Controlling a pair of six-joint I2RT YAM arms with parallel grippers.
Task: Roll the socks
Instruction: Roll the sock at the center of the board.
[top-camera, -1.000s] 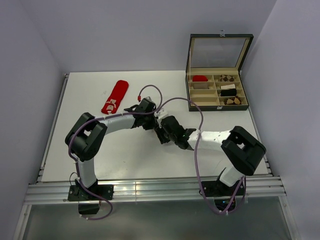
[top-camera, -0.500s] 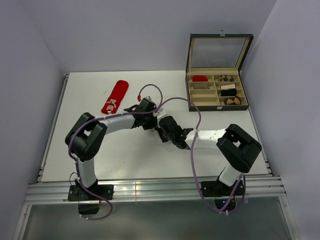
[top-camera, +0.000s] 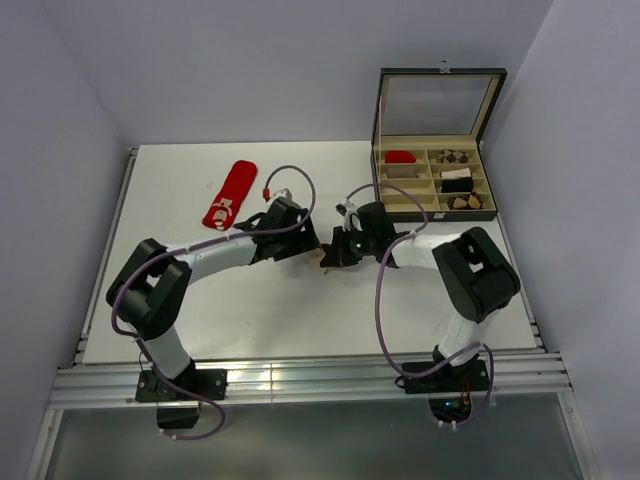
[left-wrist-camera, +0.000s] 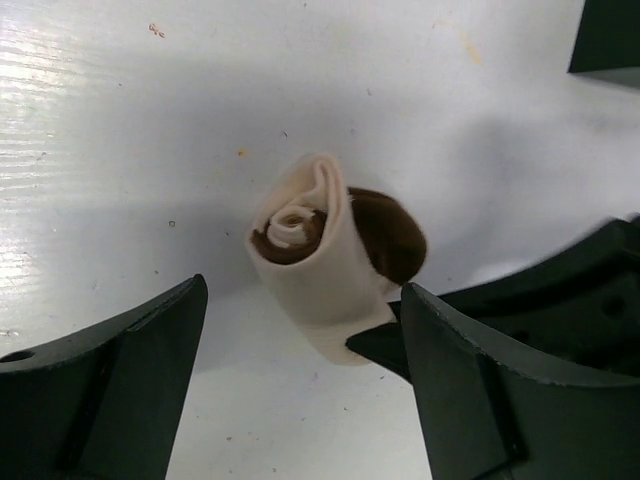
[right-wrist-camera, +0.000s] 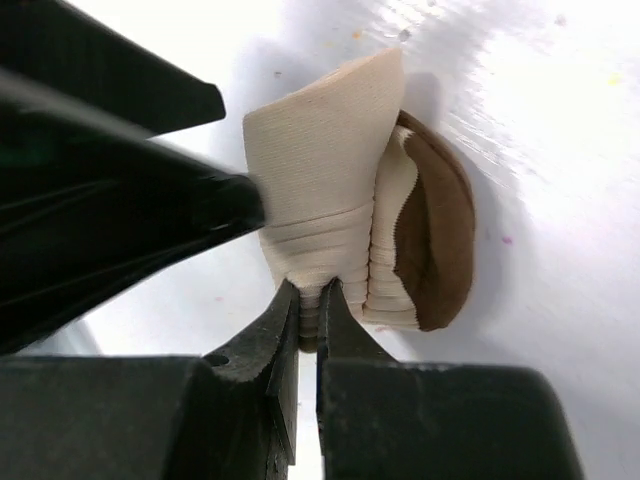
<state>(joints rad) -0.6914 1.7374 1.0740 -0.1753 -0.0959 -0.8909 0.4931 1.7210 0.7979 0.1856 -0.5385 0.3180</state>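
- The right pincer (right-wrist-camera: 308, 305) was clenched on an edge of the cream fabric sock (right-wrist-camera: 330, 190), its two black jaws nipping a fold of the outer layer.
- That sock, brown at the toe, lay wound into a tight roll on the white flat table (top-camera: 250, 310), about mid-table, between the two arms.
- The left pincer (left-wrist-camera: 300, 300) stood released, jaws spread wide to either side of the roll; whether either finger brushed the fabric was hard to tell.
- The red fabric sock (top-camera: 230, 193), white-marked at its near end, lay flat and unrolled at the far left, well apart.
- A dark compartmented box (top-camera: 437, 214), lid raised, stood at the far right, holding rolled bundles (top-camera: 455, 157).
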